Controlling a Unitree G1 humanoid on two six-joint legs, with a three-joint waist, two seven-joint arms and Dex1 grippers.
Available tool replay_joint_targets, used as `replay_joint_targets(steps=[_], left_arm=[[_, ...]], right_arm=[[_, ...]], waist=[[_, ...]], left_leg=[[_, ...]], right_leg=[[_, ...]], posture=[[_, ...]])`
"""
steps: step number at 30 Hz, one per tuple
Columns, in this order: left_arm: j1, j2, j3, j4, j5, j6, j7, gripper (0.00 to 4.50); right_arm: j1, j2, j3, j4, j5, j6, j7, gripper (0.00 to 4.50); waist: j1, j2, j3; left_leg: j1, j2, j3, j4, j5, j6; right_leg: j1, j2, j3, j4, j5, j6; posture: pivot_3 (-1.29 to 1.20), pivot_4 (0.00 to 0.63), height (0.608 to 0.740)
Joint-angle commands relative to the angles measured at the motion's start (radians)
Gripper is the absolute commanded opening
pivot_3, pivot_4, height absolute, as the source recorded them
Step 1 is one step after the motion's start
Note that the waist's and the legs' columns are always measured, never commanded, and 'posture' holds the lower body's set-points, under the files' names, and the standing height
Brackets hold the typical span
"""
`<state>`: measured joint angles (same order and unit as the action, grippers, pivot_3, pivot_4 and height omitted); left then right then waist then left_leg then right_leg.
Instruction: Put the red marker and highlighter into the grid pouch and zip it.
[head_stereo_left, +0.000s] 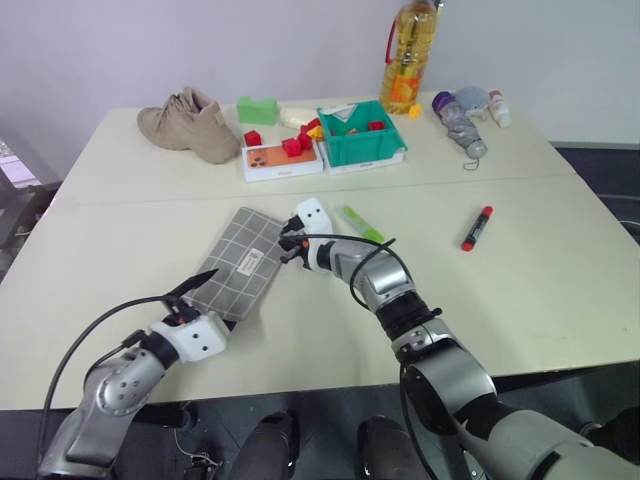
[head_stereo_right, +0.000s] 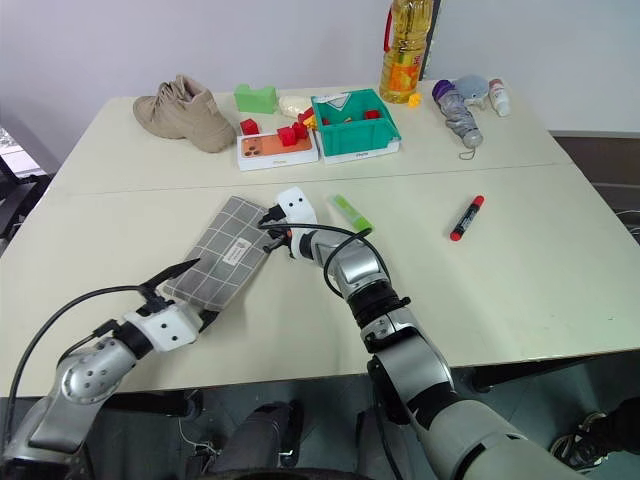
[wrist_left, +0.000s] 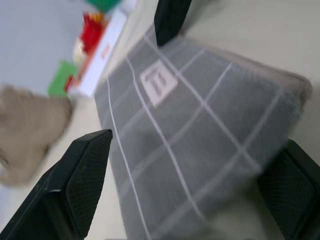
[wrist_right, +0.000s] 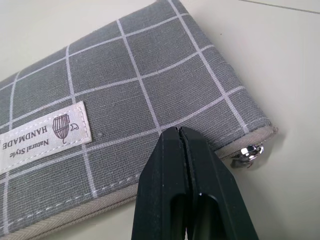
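Right end effector (wrist_right: 182, 137): I have its fingers pressed together, tips at the zip edge of the grid pouch (head_stereo_left: 238, 262), just short of the zip pull (wrist_right: 247, 152); nothing is pinched that I can see.
Left end effector (head_stereo_left: 196, 292): spread wide at the pouch's near end, one finger on each side, I judge to pin it while the zip is worked.
Pouch: near end tilted up off the surface (head_stereo_left: 520, 250), zip looks closed.
Highlighter (head_stereo_left: 362, 224): just beyond my right wrist, outside the pouch.
Red marker (head_stereo_left: 477, 228): well apart, to the right.
Progress: I judge neither pen is loaded yet.
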<state>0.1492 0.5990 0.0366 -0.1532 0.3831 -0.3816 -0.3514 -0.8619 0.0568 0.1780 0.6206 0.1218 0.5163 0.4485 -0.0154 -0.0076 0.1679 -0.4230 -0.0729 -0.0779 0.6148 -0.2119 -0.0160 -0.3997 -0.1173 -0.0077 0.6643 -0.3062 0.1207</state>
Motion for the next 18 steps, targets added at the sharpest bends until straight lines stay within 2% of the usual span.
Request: replay_joint_targets(steps=[1, 4, 11, 12, 16, 18], left_arm=[[-0.032, 0.001, -0.050, 0.049, 0.087, -0.048, 0.059, 4.50], [-0.057, -0.002, -0.057, 0.071, 0.094, -0.064, 0.088, 3.79], [-0.079, 0.019, -0.052, 0.097, 0.073, -0.094, 0.102, 0.30], [-0.079, 0.020, -0.050, 0.098, 0.069, -0.096, 0.102, 0.04], [-0.079, 0.007, -0.033, 0.081, 0.023, -0.075, 0.099, 0.04], [-0.075, -0.023, -0.015, 0.044, -0.076, -0.036, 0.075, 0.04]], right_arm=[[0.011, 0.015, -0.001, -0.031, -0.005, 0.009, -0.004, 0.03], [0.016, 0.014, 0.000, -0.039, -0.006, 0.010, -0.004, 0.00], [0.021, 0.011, -0.002, -0.053, -0.006, 0.011, -0.006, 0.00], [0.021, 0.011, -0.004, -0.056, -0.005, 0.011, -0.006, 0.00], [0.011, 0.005, -0.029, -0.074, 0.009, -0.012, -0.010, 0.00], [0.011, -0.028, -0.039, -0.132, 0.010, -0.058, 0.012, 0.00]], waist=[[0.001, 0.000, 0.000], [-0.002, 0.000, 0.000], [-0.001, 0.001, -0.001], [-0.002, 0.001, -0.001], [-0.003, 0.001, -0.001], [-0.002, 0.001, -0.001]], left_leg=[[0.000, 0.000, 0.000, 0.000, 0.000, 0.000], [0.000, 0.000, 0.000, 0.000, 0.000, 0.000], [0.000, 0.000, 0.000, 0.000, 0.000, 0.000], [0.000, 0.000, 0.000, 0.000, 0.000, 0.000], [0.000, 0.000, 0.000, 0.000, 0.000, 0.000], [0.000, 0.000, 0.000, 0.000, 0.000, 0.000]], right_leg=[[0.000, 0.000, 0.000, 0.000, 0.000, 0.000], [0.000, 0.000, 0.000, 0.001, 0.000, 0.000], [-0.001, 0.000, 0.000, 0.001, 0.000, 0.000], [-0.001, 0.000, 0.000, 0.001, 0.000, 0.000], [-0.001, 0.000, 0.000, 0.001, 0.000, 0.000], [-0.001, 0.000, 0.000, 0.001, 0.000, 0.000]], posture=[[0.00, 0.150, 0.739], [0.00, 0.150, 0.739], [0.00, 0.150, 0.739], [0.00, 0.150, 0.739], [0.00, 0.150, 0.739], [0.00, 0.150, 0.739]])
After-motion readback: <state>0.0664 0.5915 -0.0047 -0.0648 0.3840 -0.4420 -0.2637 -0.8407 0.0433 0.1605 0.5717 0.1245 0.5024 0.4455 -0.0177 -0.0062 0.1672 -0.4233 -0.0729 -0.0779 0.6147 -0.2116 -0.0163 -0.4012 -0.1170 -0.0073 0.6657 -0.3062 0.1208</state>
